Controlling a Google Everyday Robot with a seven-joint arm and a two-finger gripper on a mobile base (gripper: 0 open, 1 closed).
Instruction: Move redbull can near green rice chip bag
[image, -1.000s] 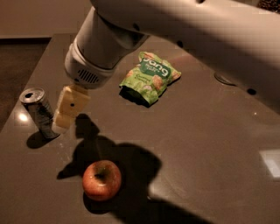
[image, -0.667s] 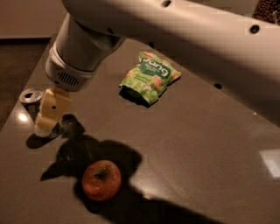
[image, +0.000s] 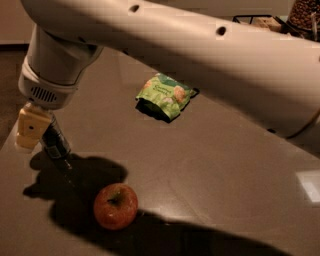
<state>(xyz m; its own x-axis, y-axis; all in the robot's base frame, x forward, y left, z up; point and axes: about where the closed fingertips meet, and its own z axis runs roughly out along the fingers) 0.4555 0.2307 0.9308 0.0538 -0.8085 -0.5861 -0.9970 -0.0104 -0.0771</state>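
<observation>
The gripper (image: 36, 131) hangs low over the left edge of the table (image: 225, 190), under the round wrist of the arm (image: 200, 45). Only a pale yellow block of it shows. Whether it is clamped on anything or loose, I cannot tell.

The can (image: 57, 144) lies against the gripper on the side toward the table's middle. It is dark, tilted, and its top is hidden behind the yellow block. Its lower end merges with the black shadow under it, so I cannot say if it stands on the table or is off it.

The bag (image: 165, 95) lies well apart from the gripper, farther back and toward the middle. Its near edge is lost in shadow and its print is too blurred to read. The apple (image: 115, 205) sits nearer the front than the gripper, close to the can, half in the arm's shadow.

The arm covers most of the back of the table and runs out of the picture at the right.
</observation>
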